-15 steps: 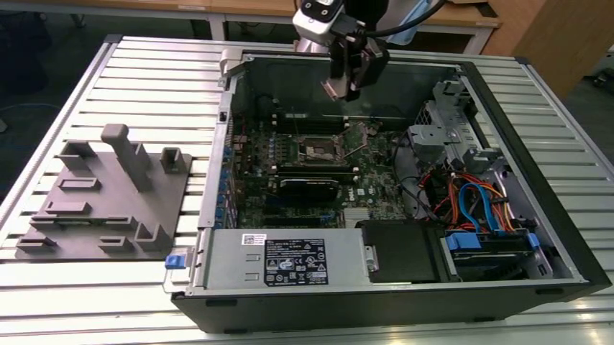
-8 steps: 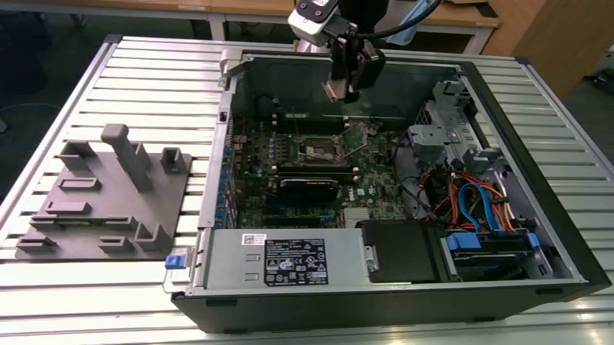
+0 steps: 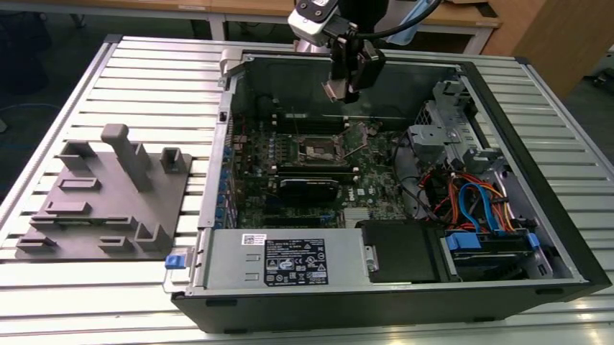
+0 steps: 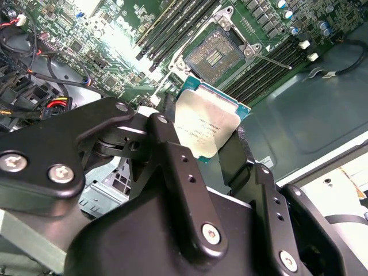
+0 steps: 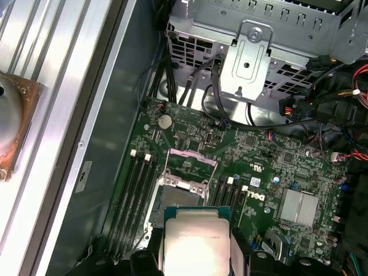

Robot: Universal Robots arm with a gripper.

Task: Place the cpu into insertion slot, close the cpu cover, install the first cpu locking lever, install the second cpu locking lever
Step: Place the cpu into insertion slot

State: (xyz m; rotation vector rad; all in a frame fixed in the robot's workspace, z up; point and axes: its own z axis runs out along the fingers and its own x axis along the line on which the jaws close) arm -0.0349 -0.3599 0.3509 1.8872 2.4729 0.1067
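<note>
My gripper (image 3: 341, 88) hangs over the back of the open computer case, shut on the cpu (image 4: 207, 122), a flat square chip with a dull silver top. In both wrist views the chip (image 5: 194, 242) sits between the black fingers (image 4: 168, 150), well above the board. The insertion slot (image 4: 215, 54) lies uncovered on the green motherboard (image 3: 369, 183), just beyond the chip (image 3: 335, 90). Its dark square socket (image 5: 179, 199) (image 3: 321, 149) has the silvery cpu cover (image 5: 190, 167) swung up open behind it. A thin locking lever (image 4: 270, 60) sticks out beside the socket.
Long black memory slots (image 4: 261, 69) flank the socket. A metal drive cage (image 3: 441, 129) and coloured cables (image 3: 475, 205) fill the case on the exterior view's right. The power supply (image 3: 278, 262) sits at the front. A grey fixture plate (image 3: 106, 198) lies outside the case on the slatted table (image 3: 96, 302).
</note>
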